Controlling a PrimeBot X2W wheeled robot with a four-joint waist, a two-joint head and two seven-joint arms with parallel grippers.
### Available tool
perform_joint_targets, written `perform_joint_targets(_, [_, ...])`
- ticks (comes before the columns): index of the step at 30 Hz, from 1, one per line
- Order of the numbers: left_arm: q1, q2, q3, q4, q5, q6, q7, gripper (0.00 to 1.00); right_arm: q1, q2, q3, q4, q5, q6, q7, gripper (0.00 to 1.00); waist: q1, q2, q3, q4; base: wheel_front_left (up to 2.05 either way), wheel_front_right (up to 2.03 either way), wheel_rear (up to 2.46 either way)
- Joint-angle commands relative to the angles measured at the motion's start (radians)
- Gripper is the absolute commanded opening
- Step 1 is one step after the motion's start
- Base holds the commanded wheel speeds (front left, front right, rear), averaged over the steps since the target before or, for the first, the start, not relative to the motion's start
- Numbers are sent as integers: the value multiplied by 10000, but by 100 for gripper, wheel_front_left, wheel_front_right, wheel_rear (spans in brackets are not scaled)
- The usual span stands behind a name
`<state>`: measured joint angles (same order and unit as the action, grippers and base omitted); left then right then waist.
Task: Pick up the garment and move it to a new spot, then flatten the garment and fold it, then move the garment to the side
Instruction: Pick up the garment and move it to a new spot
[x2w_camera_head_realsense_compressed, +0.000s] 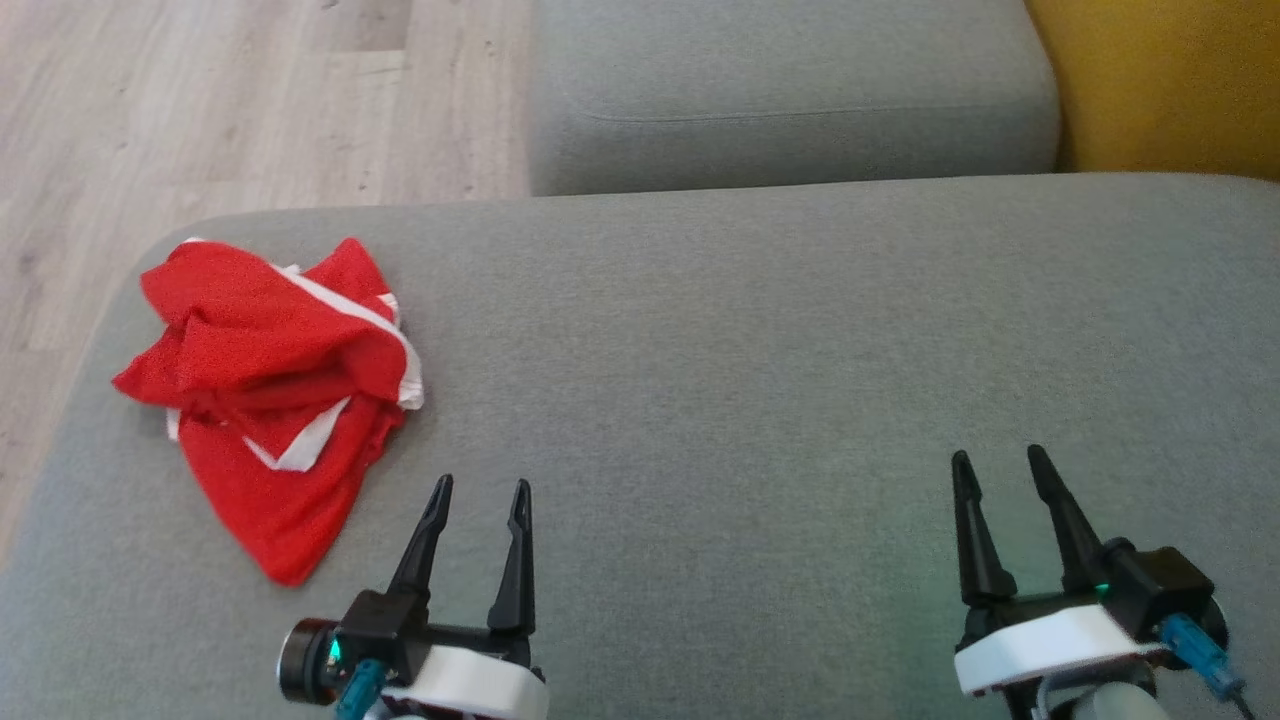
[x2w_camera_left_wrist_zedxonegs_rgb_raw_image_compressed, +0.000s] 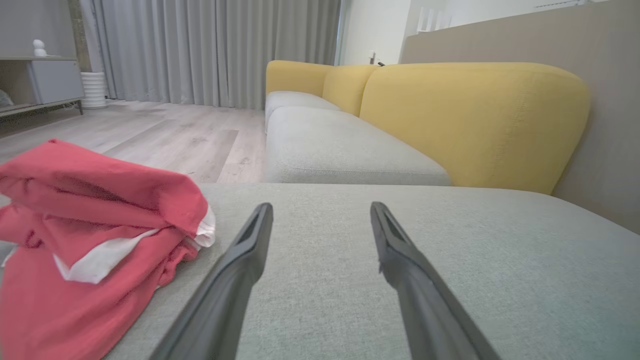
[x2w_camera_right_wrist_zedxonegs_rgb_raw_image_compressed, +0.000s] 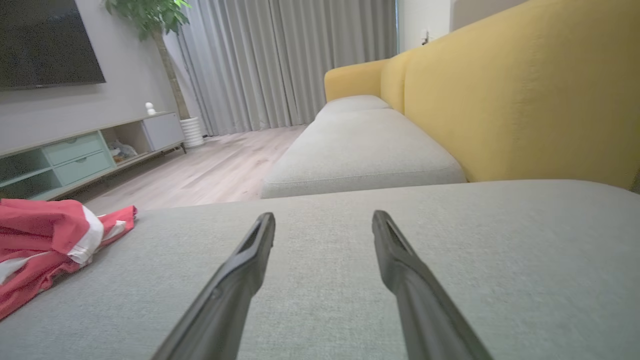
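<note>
Red cloth with white trim, the garment lies crumpled in a heap at the left end of the grey seat cushion before me, close to that cushion's rounded left edge. It is bunched and folded over itself, with one red corner trailing toward me.

My left gripper is just beside the heap, to its right and nearer to me, apart from the cloth. Its two dark fingers stand spread with nothing between them. My right gripper is well apart from the garment, over the bare right part of the same cushion, likewise spread wide and empty.

From my left wrist the heap rises close at the left of my fingers, white bands showing between the red folds. From my right wrist it sits far off at the left edge.

Beyond my cushion lies a second grey cushion, with a yellow backrest at its right. Pale wood floor runs to the left. Across the room stand grey curtains, a low cabinet with pale green drawers, a dark screen on the wall and a potted plant.
</note>
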<state>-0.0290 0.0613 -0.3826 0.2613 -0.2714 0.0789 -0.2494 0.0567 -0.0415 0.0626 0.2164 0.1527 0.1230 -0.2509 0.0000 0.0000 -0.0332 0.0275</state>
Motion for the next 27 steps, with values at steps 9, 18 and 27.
perform_joint_targets(9, [-173, -54, 783, -89, 327, 68, -124, 100, -87, -87, 764, -424, 293, 77, -109, 100, 0, 0, -115, 1137, 0, 0, 0])
perform_joint_targets(18, [12, 66, 1275, -75, 500, 176, -124, 100, -17, -87, 1283, -566, 523, 77, -109, 100, 0, 0, -306, 2348, 0, 0, 0])
perform_joint_targets(27, [212, 101, 1452, -87, 600, 137, -124, 100, 154, -87, 1707, -634, 721, 77, -109, 100, 0, 0, -494, 3350, 0, 0, 0])
